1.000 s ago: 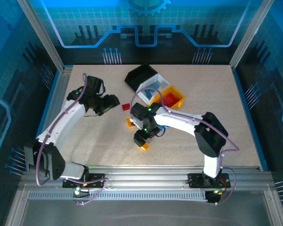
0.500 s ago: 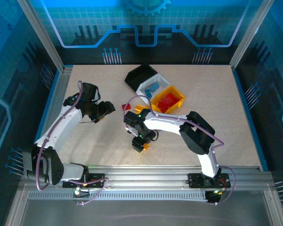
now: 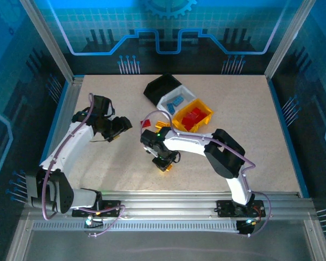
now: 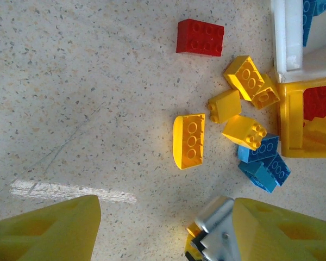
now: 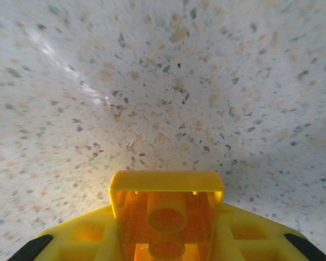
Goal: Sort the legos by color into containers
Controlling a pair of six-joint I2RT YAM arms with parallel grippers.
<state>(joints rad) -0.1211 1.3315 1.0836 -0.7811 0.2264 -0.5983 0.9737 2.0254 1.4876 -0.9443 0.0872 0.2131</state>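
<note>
My right gripper (image 3: 163, 161) is down at the table, shut on a yellow lego (image 5: 166, 209) whose hollow underside faces the wrist camera; in the top view this brick (image 3: 166, 166) shows at the fingertips. My left gripper (image 4: 165, 217) hovers open over bare table with nothing between its fingers (image 4: 49, 228). Ahead of it lie a red lego (image 4: 200, 37), several yellow legos (image 4: 189, 141) and two blue ones (image 4: 263, 163). The containers stand in a row: black (image 3: 162, 87), white (image 3: 180, 92) with blue bricks, yellow (image 3: 205, 118) with red bricks.
Most of the loose bricks cluster close to the yellow bin (image 4: 292, 128). A silver and black part of the other arm (image 4: 217, 223) sits beside my left gripper's right finger. Metal rails edge the table (image 3: 271, 147).
The right gripper has moved down a little and its jaws have come together on the yellow brick. The left arm drew back slightly to the left and stayed open.
</note>
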